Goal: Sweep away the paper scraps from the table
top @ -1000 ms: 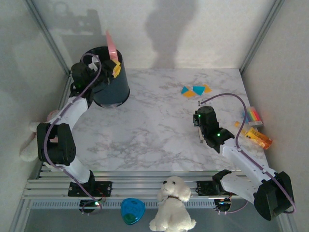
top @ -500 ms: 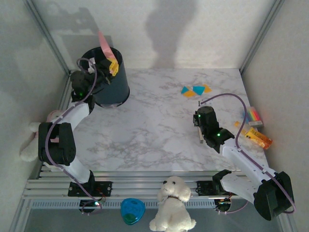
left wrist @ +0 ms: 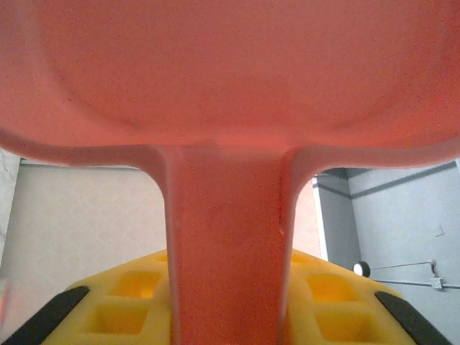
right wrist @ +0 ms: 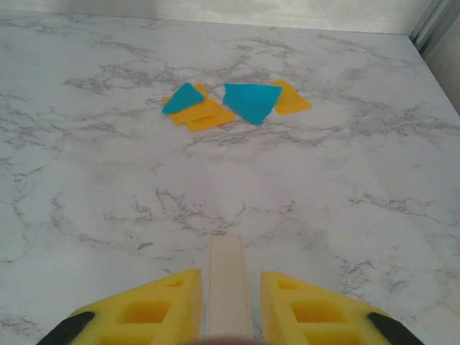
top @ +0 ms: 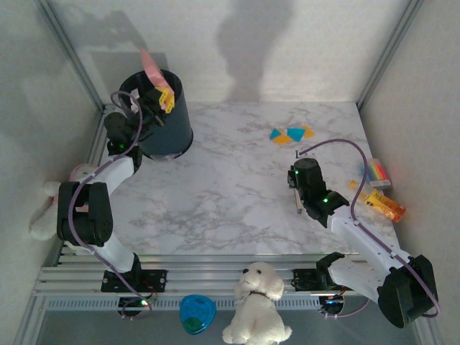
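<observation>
The left gripper (top: 164,98) is clamped on the handle of the pink dustpan (top: 152,66), which it holds above the black bin (top: 171,133) in the upper left of the overhead view. The pan's blade stands up steeply past the bin's rim. This looks like the emptying step. To do it well, the pan's open lip should point down inside the rim, not across it, and tilt far enough for light paper to slide off by itself. A small shake helps with anything that clings. The pan surface in the left wrist view carries no scraps, though I cannot tell if that is its inner face.

The right gripper (right wrist: 230,305) is closed on a thin cream strip (right wrist: 228,277) that juts forward between its yellow fingers, well above the bench (top: 215,194) at centre right. The paper scraps (right wrist: 248,100) lie in a small cluster of teal and orange-yellow, in the upper middle of the right wrist view and well ahead of the strip's tip. In the overhead view they lie right of centre, towards the far edge.

Once emptied, the pan should probably come back flat with its lip touching the bench just beside that cluster. The strip can then draw the scraps in with one low, slow stroke, so that none flutter towards the striped block (top: 379,172) at the right edge
</observation>
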Controlling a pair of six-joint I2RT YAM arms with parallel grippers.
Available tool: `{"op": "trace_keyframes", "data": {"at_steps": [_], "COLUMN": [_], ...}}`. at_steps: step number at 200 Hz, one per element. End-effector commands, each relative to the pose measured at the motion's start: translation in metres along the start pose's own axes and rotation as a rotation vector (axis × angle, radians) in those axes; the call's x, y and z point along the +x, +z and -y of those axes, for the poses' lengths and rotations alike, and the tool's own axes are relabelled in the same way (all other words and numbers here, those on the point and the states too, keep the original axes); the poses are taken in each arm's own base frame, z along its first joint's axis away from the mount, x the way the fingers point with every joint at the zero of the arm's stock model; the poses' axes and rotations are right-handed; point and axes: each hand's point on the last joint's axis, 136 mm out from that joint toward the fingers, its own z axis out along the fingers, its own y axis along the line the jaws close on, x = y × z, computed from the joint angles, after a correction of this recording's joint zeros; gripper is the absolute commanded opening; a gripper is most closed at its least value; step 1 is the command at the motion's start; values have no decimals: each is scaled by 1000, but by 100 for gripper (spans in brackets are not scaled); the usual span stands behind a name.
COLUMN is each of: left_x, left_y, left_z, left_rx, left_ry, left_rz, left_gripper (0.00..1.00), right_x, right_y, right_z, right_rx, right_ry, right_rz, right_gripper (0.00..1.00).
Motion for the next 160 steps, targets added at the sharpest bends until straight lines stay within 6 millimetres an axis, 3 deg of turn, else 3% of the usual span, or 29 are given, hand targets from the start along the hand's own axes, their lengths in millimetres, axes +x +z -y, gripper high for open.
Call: {"op": "trace_keyframes", "data": {"at_steps": [1, 58, 90, 119, 160], "left_x": [9, 5, 15, 34, 68], "left_y": [-2, -6, -4, 2, 10], "left_z": [28, 15, 9, -4, -43], "left_rx": [1, -323, -469, -596, -797], "left_ry": [151, 459, 644, 798, 992], "left_rz": [2, 48, 9, -81, -241], "left_gripper": [0, 0, 0, 0, 0], "right_x": [-16, -18, -20, -24, -30], "right_y": [-5, -4, -3, -4, -4], "right_z": [0, -9, -11, -10, -5], "right_rx": [-7, -62, -66, -62, -51], "right_ry": [29, 11, 17, 21, 32], "right_rz": [41, 59, 67, 82, 108], "right_gripper": [0, 0, 0, 0, 0]}}
